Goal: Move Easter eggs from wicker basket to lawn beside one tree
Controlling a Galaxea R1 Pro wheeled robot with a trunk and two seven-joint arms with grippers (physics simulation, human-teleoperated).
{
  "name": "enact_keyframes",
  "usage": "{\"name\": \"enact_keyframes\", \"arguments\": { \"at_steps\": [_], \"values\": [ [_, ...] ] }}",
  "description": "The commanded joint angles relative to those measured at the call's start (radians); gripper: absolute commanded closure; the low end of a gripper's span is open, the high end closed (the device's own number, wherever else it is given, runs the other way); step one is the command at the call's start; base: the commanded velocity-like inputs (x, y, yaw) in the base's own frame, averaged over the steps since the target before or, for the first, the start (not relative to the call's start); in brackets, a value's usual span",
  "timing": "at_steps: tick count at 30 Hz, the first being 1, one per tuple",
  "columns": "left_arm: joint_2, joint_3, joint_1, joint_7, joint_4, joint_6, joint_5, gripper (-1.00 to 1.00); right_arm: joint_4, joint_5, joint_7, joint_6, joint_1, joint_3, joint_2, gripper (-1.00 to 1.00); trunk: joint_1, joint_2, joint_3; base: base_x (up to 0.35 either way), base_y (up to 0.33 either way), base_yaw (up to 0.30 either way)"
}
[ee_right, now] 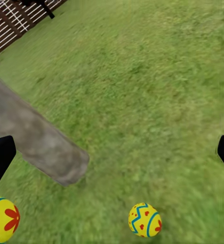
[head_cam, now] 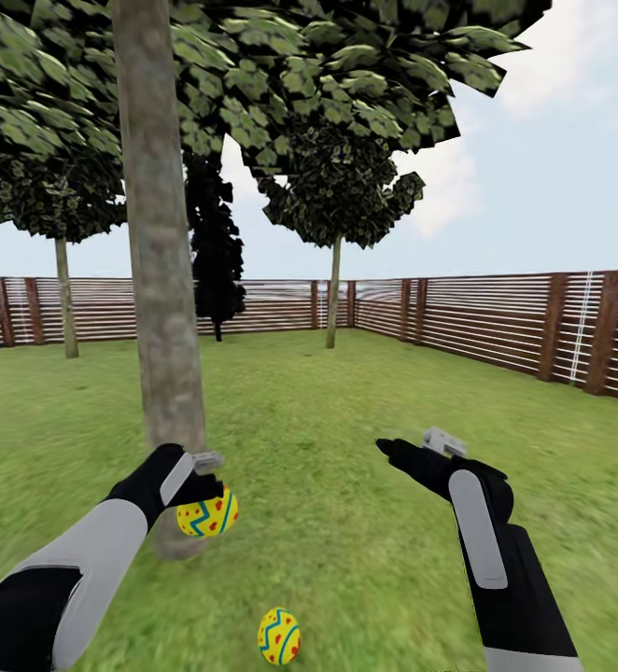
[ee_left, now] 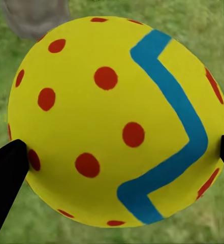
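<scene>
Nearest the head camera, at 6 o'clock: one Easter egg (head_cam: 279,636) is lying on the lawn (head_cam: 346,448), yellow with red dots and a blue-green zigzag band. From the right wrist it (ee_right: 145,220) is sitting on grass just clear of the trunk's base.

At 8 o'clock the left gripper (head_cam: 206,481) is pinching a second egg (head_cam: 208,513) just in front of the tree (head_cam: 160,280) foot. Left wrist view: this egg (ee_left: 117,122) is looking big and round, bright yellow, scattered red dots, one thick blue zigzag; black fingertips (ee_left: 7,173) are pressing it from both sides.

The trunk is thick, straight, mottled grey-brown.

At 4 o'clock the right gripper (head_cam: 412,450) is hanging over bare grass, spread wide with nothing between its fingers (ee_right: 0,155).

Far back, a brown slat fence (head_cam: 496,313) is bounding the garden.
</scene>
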Motion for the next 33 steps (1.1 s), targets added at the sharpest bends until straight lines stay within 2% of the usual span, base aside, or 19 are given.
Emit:
{"name": "enact_keyframes", "arguments": {
  "at_steps": [1,6,33],
  "values": [
    [0.001,-0.002,0.0,0.009,-0.003,0.004,0.012,1.0,-0.001,-0.01,-0.009,0.003,-0.001,-0.001,0.001,-1.0,0.0,-0.001,0.0,0.0,-0.058,-0.2],
    [0.003,-0.001,0.0,0.001,-0.003,0.004,0.017,1.0,-0.002,-0.01,-0.009,0.003,-0.001,0.0,0.001,-1.0,0.0,-0.001,0.002,0.0,-0.015,-0.064],
    [0.01,0.002,-0.002,-0.005,0.003,0.006,0.013,1.0,-0.007,-0.01,-0.009,0.003,-0.001,0.009,0.002,-1.0,0.103,-0.19,-0.083,0.0,0.0,-0.001]
  ]
}}
